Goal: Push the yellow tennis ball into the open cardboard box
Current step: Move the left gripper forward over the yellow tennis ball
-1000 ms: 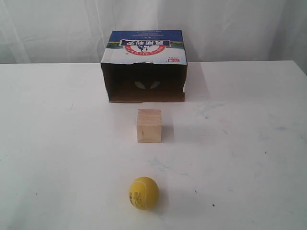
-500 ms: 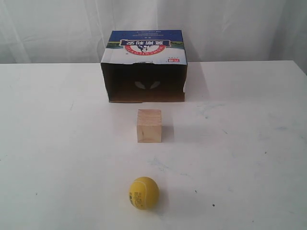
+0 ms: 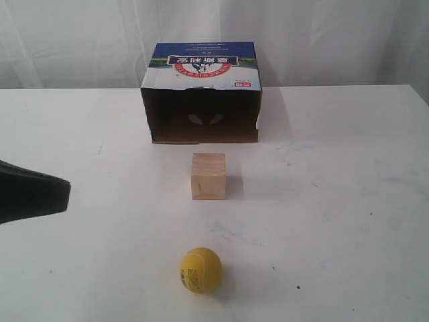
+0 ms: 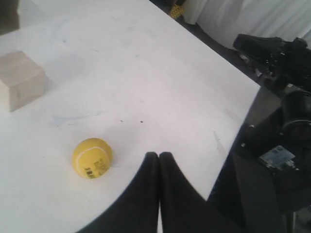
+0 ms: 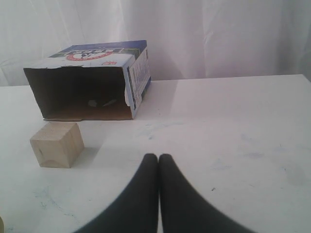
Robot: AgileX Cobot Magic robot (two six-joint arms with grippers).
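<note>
The yellow tennis ball [image 3: 200, 270] [image 4: 92, 158] rests near the table's front edge, dark print facing forward. The open cardboard box [image 3: 202, 94] [image 5: 87, 80] lies at the back with its dark mouth toward the ball. Between them stands a pale wooden cube [image 3: 208, 176] [image 5: 57, 144] [image 4: 20, 80]. My left gripper [image 3: 66, 192] [image 4: 159, 155] enters from the left edge, shut and empty, well left of the ball. In its wrist view, my right gripper [image 5: 158, 157] is shut with nothing in it; the exterior view does not show it.
The white table [image 3: 348, 201] carries faint scuff marks. White curtains hang behind the box. In the left wrist view the table's edge [image 4: 243, 121] drops off beside the other arm's dark base [image 4: 286, 145].
The left gripper has come into the exterior view from the left edge, where nothing showed before. Ball, cube and box have not moved.
</note>
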